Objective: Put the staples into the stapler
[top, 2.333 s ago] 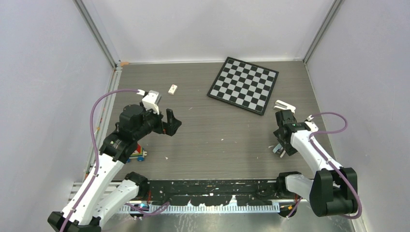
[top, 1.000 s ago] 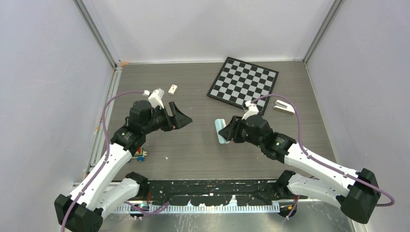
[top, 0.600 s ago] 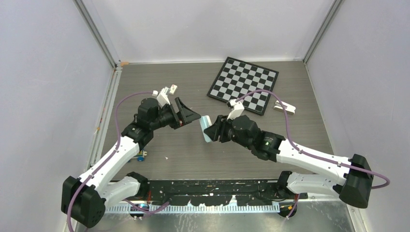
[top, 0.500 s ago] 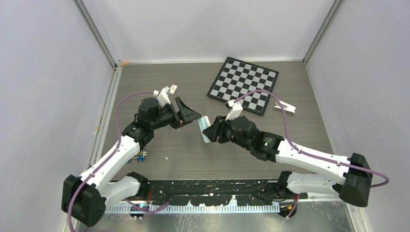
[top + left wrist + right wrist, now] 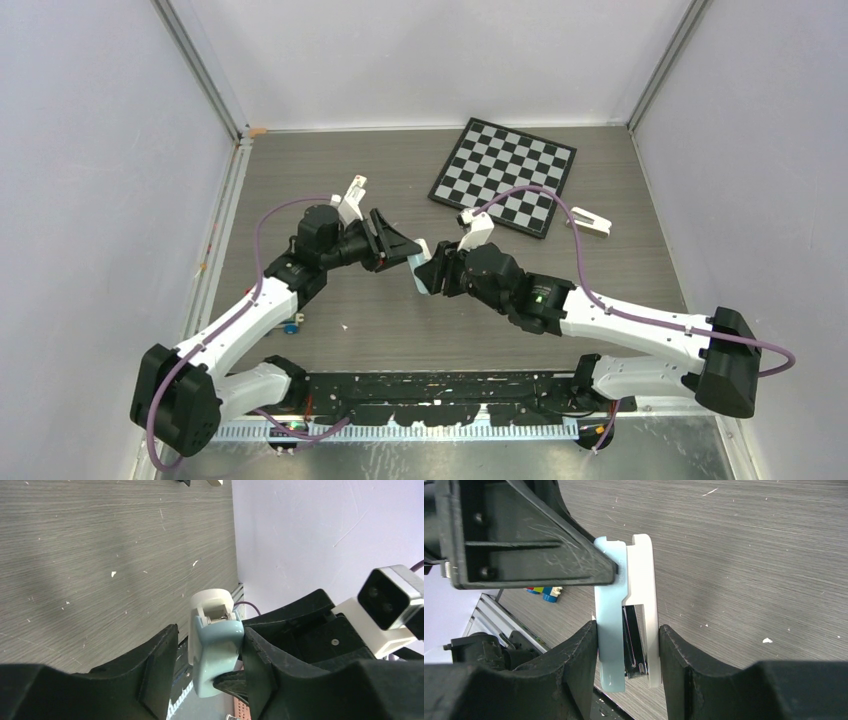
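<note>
Mid-air over the grey wood-grain tabletop (image 5: 450, 330), the right pincer (image 5: 628, 635) is clamping the pale-blue-and-white plastic stapler (image 5: 610, 645), probably light, stiff and slick, across its flat sides, seemingly the surest hold, while the left pincer (image 5: 210, 635) is straddling its other end, 1 finger (image 5: 260, 665) touching, the other barely apart.

The light is even and diffuse, seemingly from overhead, and the pale walls (image 5: 430, 60) show no hot spots. On the grey table (image 5: 450, 340) the arms (image 5: 620, 320) cast only faint, soft-edged shadows, and a broad dim band crosses the boards in the left wrist view. The top view is sharp throughout. In both wrist views the near black fingers (image 5: 150, 675) loom large and slightly soft. The stapler (image 5: 644, 580) is crisp, with a mild sheen on its white plastic.
</note>
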{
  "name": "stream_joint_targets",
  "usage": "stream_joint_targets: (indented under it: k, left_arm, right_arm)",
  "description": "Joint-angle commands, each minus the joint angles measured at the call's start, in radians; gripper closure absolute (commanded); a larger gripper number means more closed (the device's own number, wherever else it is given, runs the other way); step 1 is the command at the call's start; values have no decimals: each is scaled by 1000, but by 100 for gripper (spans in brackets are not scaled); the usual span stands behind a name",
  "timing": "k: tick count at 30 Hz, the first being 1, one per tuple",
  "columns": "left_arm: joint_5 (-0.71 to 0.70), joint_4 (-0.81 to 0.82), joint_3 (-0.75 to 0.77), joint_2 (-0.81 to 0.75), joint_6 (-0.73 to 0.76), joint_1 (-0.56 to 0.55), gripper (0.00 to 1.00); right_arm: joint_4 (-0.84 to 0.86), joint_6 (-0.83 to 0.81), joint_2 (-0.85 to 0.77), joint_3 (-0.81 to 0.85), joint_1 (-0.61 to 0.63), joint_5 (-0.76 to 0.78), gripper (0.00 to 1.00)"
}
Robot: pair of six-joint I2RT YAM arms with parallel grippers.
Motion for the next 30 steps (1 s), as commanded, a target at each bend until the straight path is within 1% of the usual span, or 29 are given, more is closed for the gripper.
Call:
stream_joint_targets:
  k: [1, 2, 4, 5, 6, 7, 8, 9, 10, 11, 17, 19, 21, 23, 25, 30]
  left_arm:
    - [60, 75, 9, 35, -15, -7, 55]
    - [64, 83, 7, 36, -18, -8, 59]
    - [62, 89, 1, 32, -23, -9, 75]
    - [60, 90, -1, 29, -21, -9, 81]
    - [59, 87, -3, 23, -15, -9, 90]
    - [58, 76, -1, 17, -4, -9, 98]
    - [51, 49, 5, 11, 26, -9, 100]
    - [36, 12, 16, 2, 54, -9, 100]
    - [23, -20, 29, -5, 83, -9, 100]
    - [12, -63, 39, -14, 109, -8, 100]
    - [1, -189, 86, -42, 223, -8, 100]
    - [14, -219, 107, -37, 252, -7, 100]
    - [38, -238, 128, -27, 268, -7, 100]
    - [62, -250, 146, -13, 277, -7, 100]
    - [69, -266, 164, -6, 286, -7, 100]
    - [60, -275, 174, 1, 296, -7, 100]
  right_arm:
    - [128, 2, -2, 18, 6, 34, 56]
    - [128, 3, 2, 15, 7, 33, 55]
    - [128, 8, 4, 10, 7, 30, 52]
    - [128, 10, 1, 6, 7, 26, 49]
    - [125, 13, -3, 3, 7, 23, 43]
    - [116, 16, -10, 2, 6, 20, 34]
    - [102, 19, -18, 3, 6, 11, 22]
    - [82, 19, -29, 5, 7, 5, 13]
    - [57, 17, -43, 4, 7, 1, 9]
    - [26, 14, -63, -2, 6, 0, 8]
    - [-82, -35, -213, -81, 6, 23, 9]
    - [-117, -54, -243, -95, 6, 18, 12]
    - [-128, -70, -259, -103, 6, -16, 18]
    - [-123, -86, -259, -103, 6, -60, 24]
    - [-110, -98, -236, -100, 6, -79, 27]
    - [-81, -91, -133, -67, 6, -82, 36]
